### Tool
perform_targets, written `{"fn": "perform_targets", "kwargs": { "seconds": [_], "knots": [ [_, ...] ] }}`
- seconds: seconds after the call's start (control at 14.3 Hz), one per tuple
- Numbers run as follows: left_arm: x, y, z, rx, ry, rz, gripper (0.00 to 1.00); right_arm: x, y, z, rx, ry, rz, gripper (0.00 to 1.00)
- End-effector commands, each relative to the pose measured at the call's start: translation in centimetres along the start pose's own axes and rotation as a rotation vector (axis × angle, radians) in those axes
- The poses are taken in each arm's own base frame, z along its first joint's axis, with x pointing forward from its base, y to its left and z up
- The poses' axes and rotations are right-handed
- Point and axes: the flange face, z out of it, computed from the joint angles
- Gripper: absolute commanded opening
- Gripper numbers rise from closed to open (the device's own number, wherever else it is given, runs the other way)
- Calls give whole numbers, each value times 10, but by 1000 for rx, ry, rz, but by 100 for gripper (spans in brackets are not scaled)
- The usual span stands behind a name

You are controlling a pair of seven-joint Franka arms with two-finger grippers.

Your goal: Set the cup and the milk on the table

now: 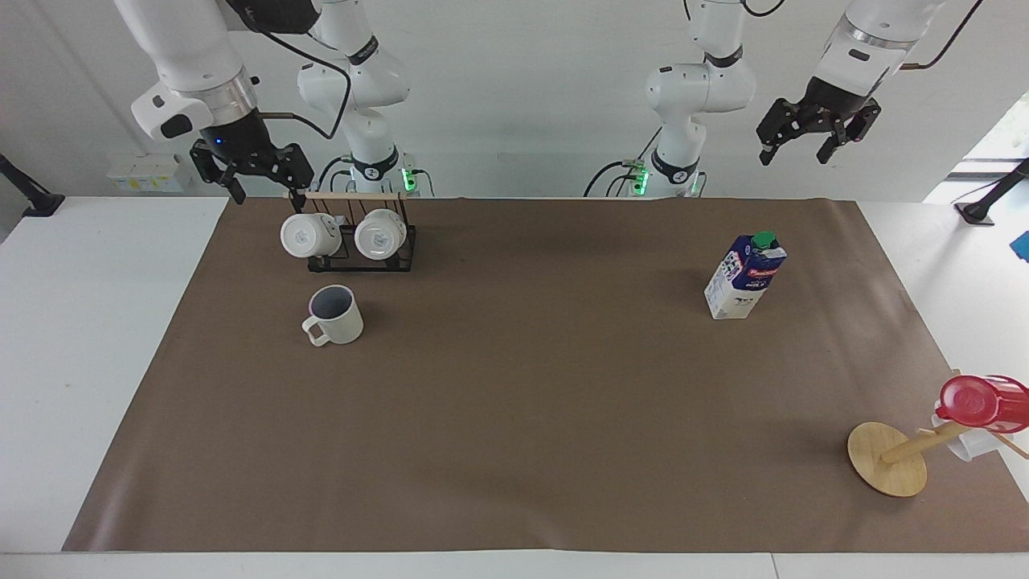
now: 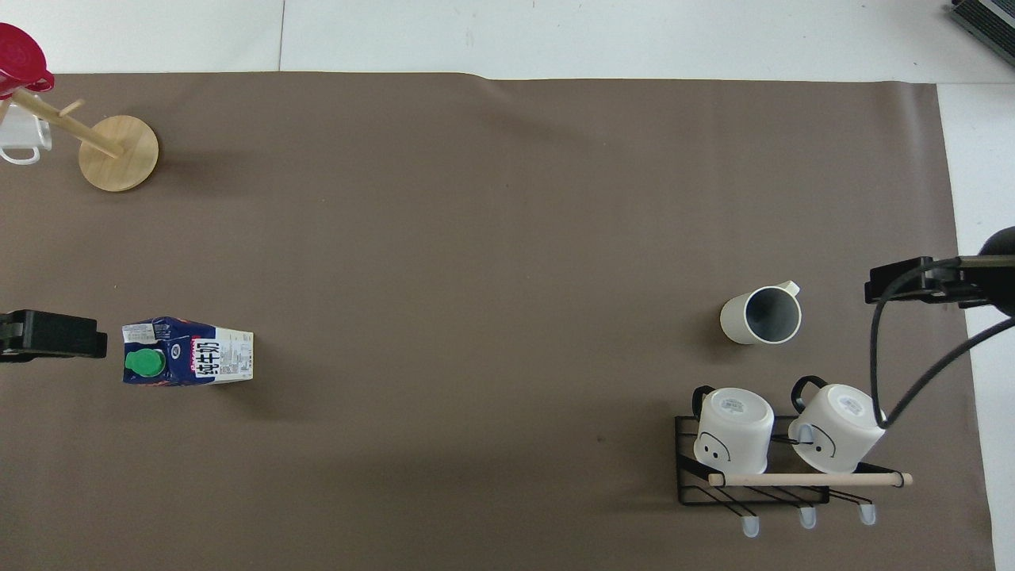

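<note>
The cup [image 1: 338,315] [image 2: 761,316], off-white with a grey inside, stands upright on the brown sheet of the table [image 1: 522,418] toward the right arm's end. The milk [image 1: 744,277] [image 2: 190,353], a white and blue carton with a green cap, stands upright toward the left arm's end. My right gripper [image 1: 267,185] [image 2: 912,285] hangs open and empty in the air over the sheet's edge, beside the mug rack and apart from the cup. My left gripper [image 1: 794,154] [image 2: 47,337] waits open and empty, raised beside the milk.
A black wire rack [image 1: 354,241] [image 2: 753,476] with two white mugs lying on it stands just nearer to the robots than the cup. A wooden mug tree [image 1: 888,458] [image 2: 119,152] carrying a red cup [image 1: 977,402] stands at the corner of the left arm's end.
</note>
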Motion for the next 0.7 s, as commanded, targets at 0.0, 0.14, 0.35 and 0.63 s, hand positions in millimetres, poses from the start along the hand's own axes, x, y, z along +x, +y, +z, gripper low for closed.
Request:
{"fn": "perform_targets", "kwargs": {
  "seconds": [0.0, 0.14, 0.35, 0.63],
  "knots": [
    [-5, -2, -6, -9, -3, -12, 100, -2, -19, 36, 10, 18, 30, 100],
    [-5, -2, -6, -9, -3, -10, 100, 6, -47, 77, 5, 10, 29, 100],
    [-5, -2, -6, -9, -3, -12, 100, 16, -59, 132, -1, 12, 57, 100],
    [-5, -2, -6, -9, -3, -10, 100, 21, -59, 187, -4, 11, 63, 100]
  ]
}}
